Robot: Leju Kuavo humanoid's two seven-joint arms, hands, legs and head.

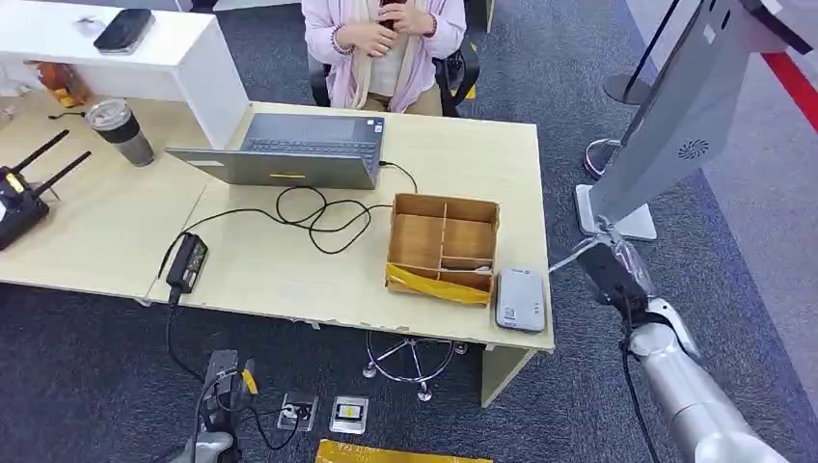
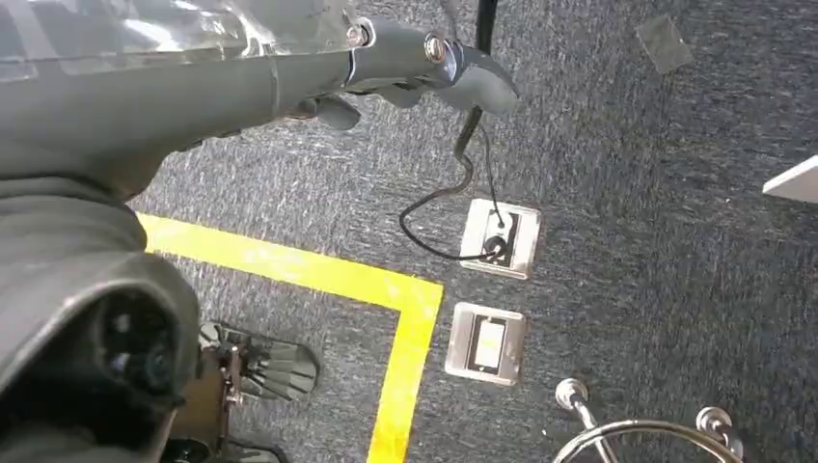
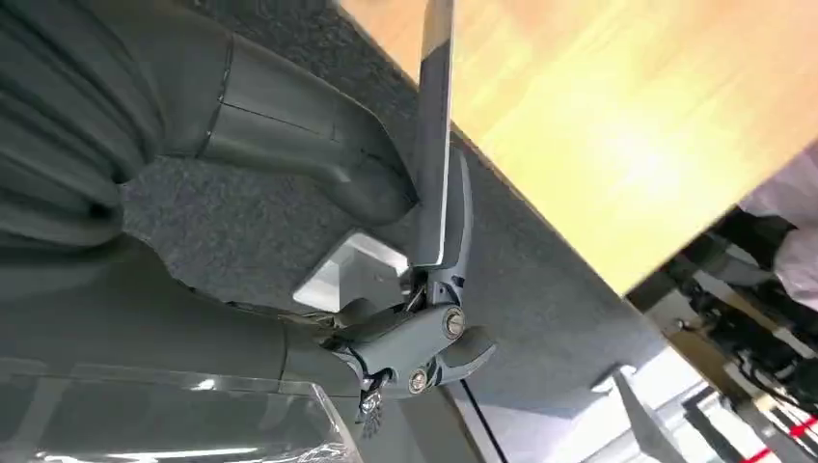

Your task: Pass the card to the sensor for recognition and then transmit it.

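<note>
1. The thin pale grey card stands edge-on in the right wrist view, pinched between the thick grey thumb and the darker fingers of the right hand.
2. From the head view that hand hangs off the right end of the light wooden desk, just beside the corner, with the card hard to make out there.
3. The flat grey card sensor lies on the desk's near right corner; there is small print on it, too small to read.
4. Touching its left side is an open wooden divided box with a strip of yellow tape along its front.
5. The left hand hangs over dark carpet and a yellow floor line, fingers wide open, holding nothing.
6. Further back are a grey laptop and a seated person in pink.
</note>
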